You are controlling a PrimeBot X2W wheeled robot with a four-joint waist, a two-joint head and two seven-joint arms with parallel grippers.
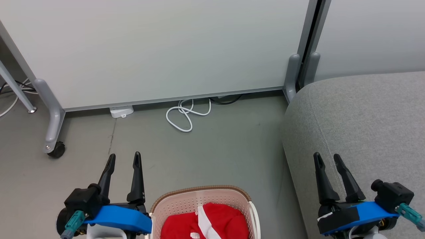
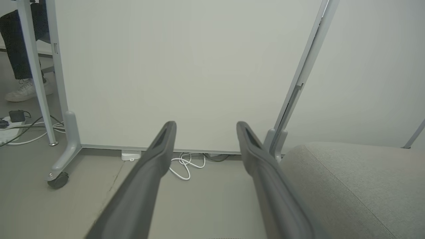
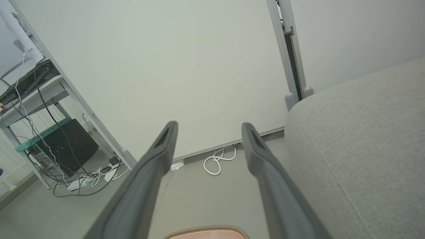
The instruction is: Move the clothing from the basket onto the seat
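Red clothing (image 1: 215,220) with a white stripe lies in the cream basket (image 1: 172,204) at the bottom centre of the head view; the basket's brown rim (image 3: 206,229) peeks in at the bottom of the right wrist view. The grey seat (image 1: 362,126) fills the right side, also seen as the seat (image 2: 358,186) and the seat (image 3: 362,146) in the wrist views. My left gripper (image 1: 124,158) hangs open left of the basket, above the floor. My right gripper (image 1: 327,157) is open over the seat's left edge. Both hold nothing; the left gripper (image 2: 205,127) and right gripper (image 3: 209,127) show spread fingers.
A white partition panel (image 1: 159,49) on grey caster feet (image 1: 54,149) stands behind. A coiled white cable (image 1: 186,116) and a white power block (image 1: 121,111) lie on the grey floor. A person's leg and shoe (image 2: 23,89) stand far left; a desk with cables (image 3: 49,146) is beyond.
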